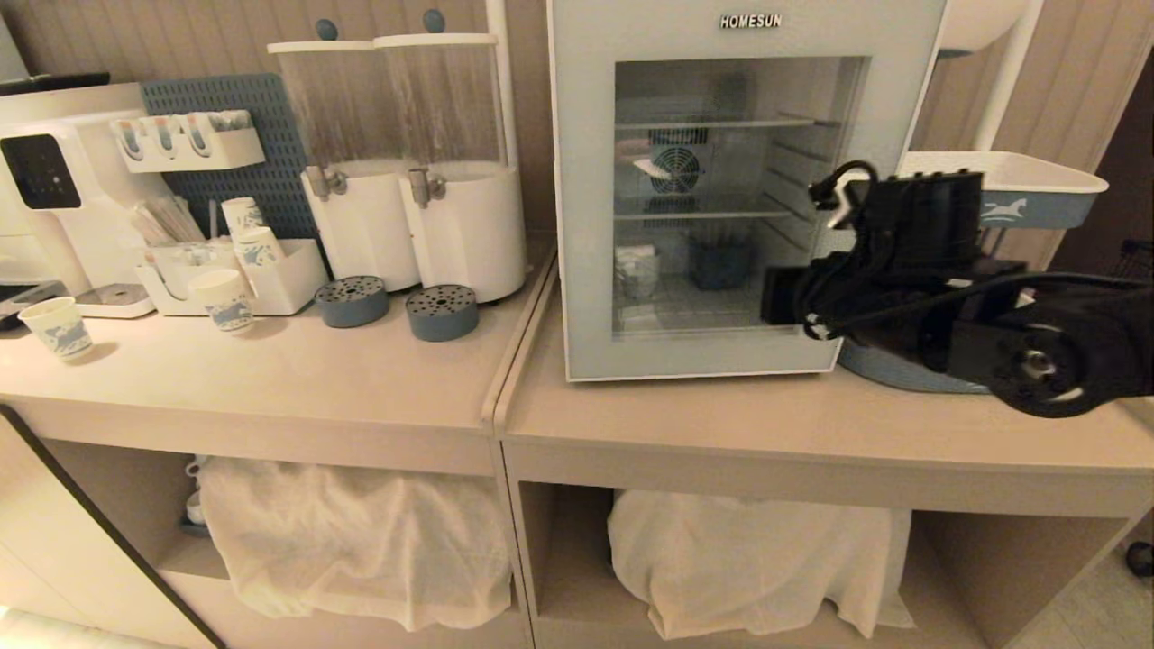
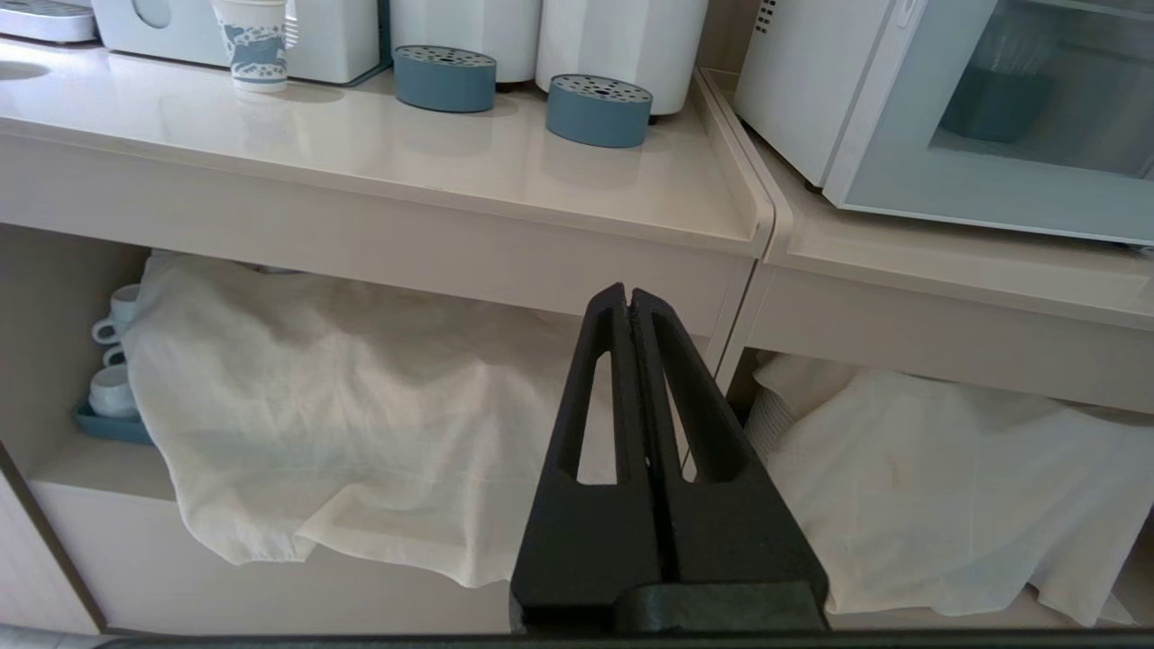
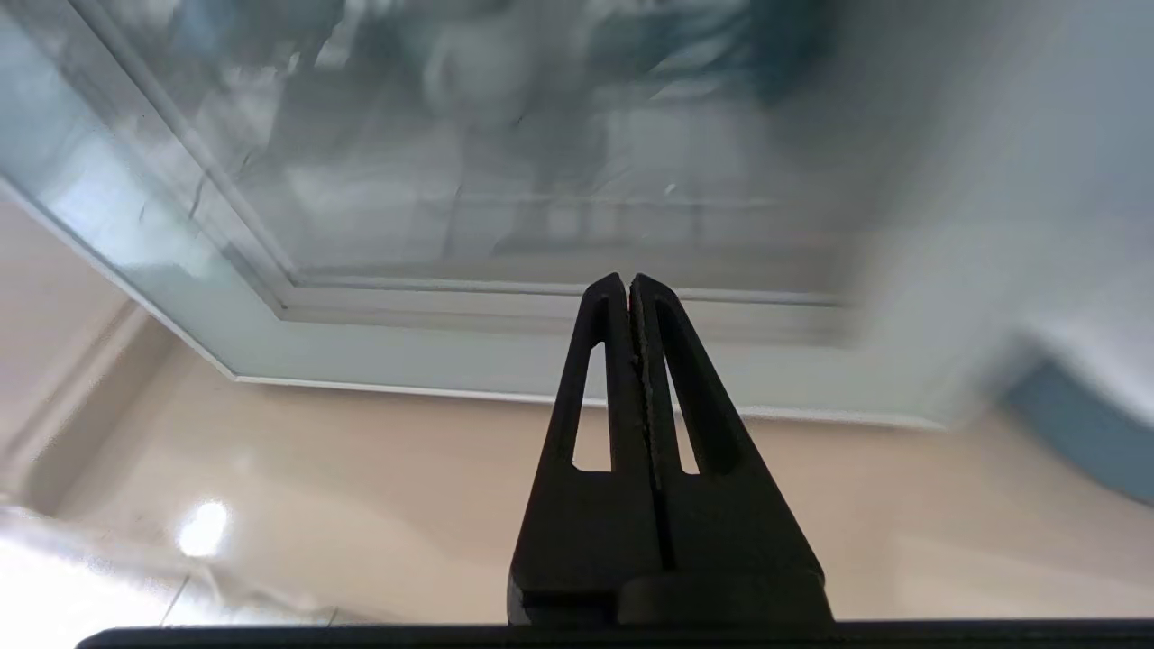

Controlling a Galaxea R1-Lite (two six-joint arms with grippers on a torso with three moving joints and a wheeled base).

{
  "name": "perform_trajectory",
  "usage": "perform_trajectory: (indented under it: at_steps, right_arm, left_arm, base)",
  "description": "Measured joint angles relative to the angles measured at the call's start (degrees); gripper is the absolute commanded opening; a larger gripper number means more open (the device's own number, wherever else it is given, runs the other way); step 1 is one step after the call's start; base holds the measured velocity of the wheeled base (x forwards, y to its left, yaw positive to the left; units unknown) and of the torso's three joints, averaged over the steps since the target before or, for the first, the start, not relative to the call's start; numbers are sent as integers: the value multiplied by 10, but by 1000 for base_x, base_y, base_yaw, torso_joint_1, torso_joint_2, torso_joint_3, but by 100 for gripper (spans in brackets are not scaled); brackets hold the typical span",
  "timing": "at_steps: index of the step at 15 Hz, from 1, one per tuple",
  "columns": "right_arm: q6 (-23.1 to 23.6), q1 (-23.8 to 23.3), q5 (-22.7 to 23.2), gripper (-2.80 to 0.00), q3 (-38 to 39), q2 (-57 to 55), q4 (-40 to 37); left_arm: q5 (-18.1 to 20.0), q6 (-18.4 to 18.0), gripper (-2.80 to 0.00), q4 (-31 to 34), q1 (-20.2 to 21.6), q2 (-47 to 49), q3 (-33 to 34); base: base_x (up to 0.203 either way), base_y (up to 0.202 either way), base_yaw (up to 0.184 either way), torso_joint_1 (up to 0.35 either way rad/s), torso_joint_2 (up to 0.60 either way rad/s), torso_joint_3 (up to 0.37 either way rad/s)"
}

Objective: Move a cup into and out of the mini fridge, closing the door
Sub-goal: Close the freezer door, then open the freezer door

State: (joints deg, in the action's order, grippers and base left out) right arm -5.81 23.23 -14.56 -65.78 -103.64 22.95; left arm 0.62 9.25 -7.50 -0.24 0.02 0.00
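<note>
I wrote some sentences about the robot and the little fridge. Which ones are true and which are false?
1. The mini fridge has its door shut. True.
2. The right gripper holds a cup. False: its fingers are pressed together and empty, close to the door's lower edge.
3. The left gripper is wide open. False: it is shut, low down in front of the cloth-covered shelves.
4. Two blue round drip trays sit under the white drink dispensers. True.
5. A paper cup stands on the counter. True.
</note>
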Motion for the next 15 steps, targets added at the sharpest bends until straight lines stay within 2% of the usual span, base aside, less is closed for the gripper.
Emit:
perform_trajectory:
  at_steps: [2,5,7,10,15]
  right_arm:
    - [-2,-2,-33,-280,39,86,-27]
    - [-2,-7,-118,-280,93,230,-75]
    - [-4,-29,-164,-280,134,324,-104]
    - [-20,-87,-198,-280,205,447,-124]
    - [-52,-176,-209,-280,310,646,-185]
  left_arm:
    - [0,0,-280,0,0,0,0]
    - [0,0,-280,0,0,0,0]
    - [0,0,-280,0,0,0,0]
    - [0,1,-280,0,0,0,0]
    - [0,2,-280,0,0,0,0]
  base:
    - [0,0,0,0,0,0]
    - [0,0,0,0,0,0]
    - [0,0,0,0,0,0]
    - [0,0,0,0,0,0]
    - [0,0,0,0,0,0]
